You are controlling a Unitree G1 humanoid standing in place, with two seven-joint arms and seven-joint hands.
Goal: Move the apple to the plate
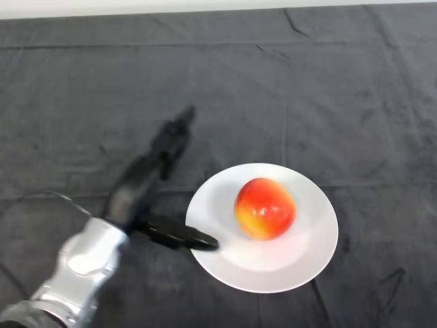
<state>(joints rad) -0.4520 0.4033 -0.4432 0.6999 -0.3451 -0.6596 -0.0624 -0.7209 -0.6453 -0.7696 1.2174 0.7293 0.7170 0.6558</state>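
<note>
Fingers: mine are straight and spread, released, holding nothing; the upper ones point up and away over the cloth, and my thumb (179, 236) lies low with its tip at the plate's near-left rim.
Hand: my left hand (140, 188) sits just left of the plate, apart from the apple.
Apple: the apple (265, 208) rests on the plate, a little back of centre and tipped, its stem out of sight; I judge the placing done.
Plate: the white plate (311, 256) lies flat on the cloth.
Step in hand: I judge it to be the withdrawal; lift the thumb clear of the rim first, then draw back to my lower left, so the plate is not nudged.
Open room: bare dark cloth (328, 102) lies on every side; the table's far edge (218, 15) is well apart.
</note>
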